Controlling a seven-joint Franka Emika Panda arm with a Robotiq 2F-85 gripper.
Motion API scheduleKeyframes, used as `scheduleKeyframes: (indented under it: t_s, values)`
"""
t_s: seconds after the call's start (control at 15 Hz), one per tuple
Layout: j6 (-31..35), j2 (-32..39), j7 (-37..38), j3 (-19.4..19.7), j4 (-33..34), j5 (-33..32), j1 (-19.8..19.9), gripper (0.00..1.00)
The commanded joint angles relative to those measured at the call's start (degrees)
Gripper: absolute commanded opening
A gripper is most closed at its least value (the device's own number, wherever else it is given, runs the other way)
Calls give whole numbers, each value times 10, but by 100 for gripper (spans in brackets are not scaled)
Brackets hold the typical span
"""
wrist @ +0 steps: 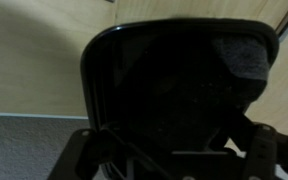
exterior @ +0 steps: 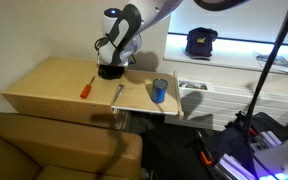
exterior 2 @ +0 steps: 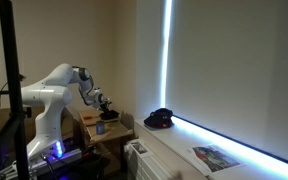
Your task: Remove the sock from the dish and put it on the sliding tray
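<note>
Standing by this setup, I see the white and black robot arm [exterior: 124, 30] bent down over the back edge of the light wooden table [exterior: 44, 85], with its black two-finger claw [exterior: 108, 64] hanging low there. The wrist view is really dark, but most of it is filled by a glossy black rounded-corner dish [wrist: 92, 85]. A dark grey fuzzy sock [wrist: 239, 55] is lying inside it, up against the dish's far right corner as that camera sees it. The claw [wrist: 174, 152] sits right above the dish. Its fingers [wrist: 84, 150] look spread wide with nothing between them, though it's murky enough that I wouldn't swear to it. The pale flat sliding tray [exterior: 134, 103] sticks out at the table's front right corner, right next to the dish, and a blue cylindrical cup [exterior: 159, 90] stands upright on it. Near the middle of the table lies a red-handled screwdriver [exterior: 85, 88]. A slim dark tool [exterior: 118, 92] lies closer to the tray's edge.
</note>
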State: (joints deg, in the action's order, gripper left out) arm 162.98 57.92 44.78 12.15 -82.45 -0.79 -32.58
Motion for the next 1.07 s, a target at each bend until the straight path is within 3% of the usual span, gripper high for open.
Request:
scheduleKeyframes:
  t_s: [0.0, 0.53, 0.93, 1.0]
  values:
    - [-34, 36, -2, -18, 59, 11, 22, 60]
    - [-68, 52, -16, -57, 113, 12, 55, 4]
    - [-77, -13, -63, -99, 87, 15, 86, 1]
    - [-77, -40, -91, -134, 68, 24, 108, 1]
